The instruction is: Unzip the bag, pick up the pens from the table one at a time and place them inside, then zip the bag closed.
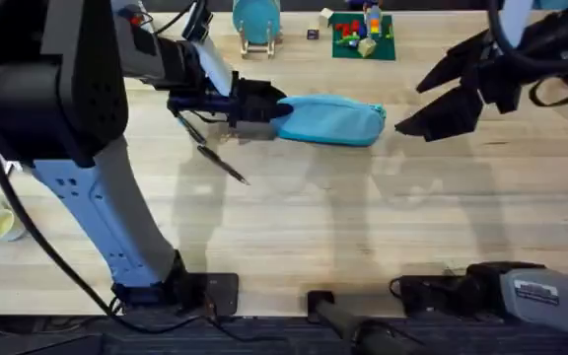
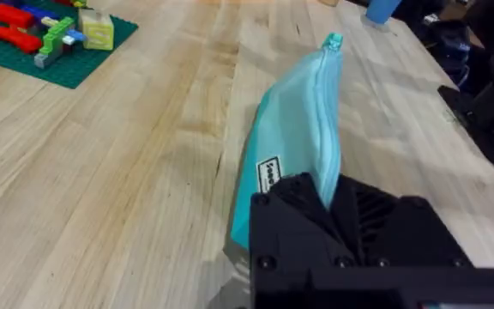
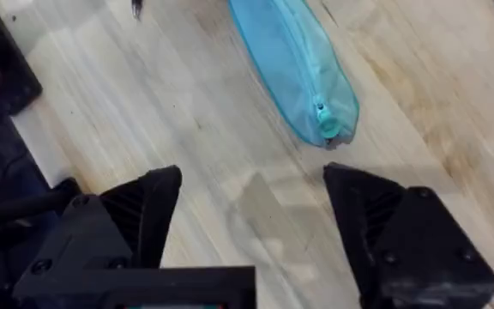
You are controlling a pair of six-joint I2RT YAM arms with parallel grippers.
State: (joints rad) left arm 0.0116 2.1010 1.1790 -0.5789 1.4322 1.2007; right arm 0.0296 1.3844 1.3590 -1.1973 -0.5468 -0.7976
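Left gripper (image 1: 264, 106) is clamped on the left end of the bag (image 1: 333, 120); in the left wrist view the black fingers (image 2: 303, 202) pinch the pouch fabric at the zipper seam. One bag, light blue, held up off the table (image 1: 363, 227) by its left end, long axis running 9 to 3 o'clock, zipper closed along its top with the pale pull tab (image 3: 322, 110) at the right end. Left arm reaches up from its base at the lower left, forearm large and dark near the camera, wrist turned toward 3 o'clock into the bag's end.

Right gripper (image 1: 424, 97) hangs just off the bag's right end at about 3 o'clock from it, fingers spread wide apart, not touching anything. In the right wrist view the two fingers (image 3: 144, 206) straddle bare table with the bag's pull-tab end just ahead of them. Right arm comes in from the upper right edge, tips pointing toward 9 o'clock.

Pens: two thin dark ones on the table at about 7 o'clock from the left gripper, one (image 1: 223, 164) lying diagonally in the clear, the other (image 1: 191, 128) partly under the gripper. Both outside the bag.

Beyond the bag at 12 o'clock: one blue disc on a wooden stand (image 1: 255, 22), one green brick plate (image 1: 363, 37) with coloured bricks.
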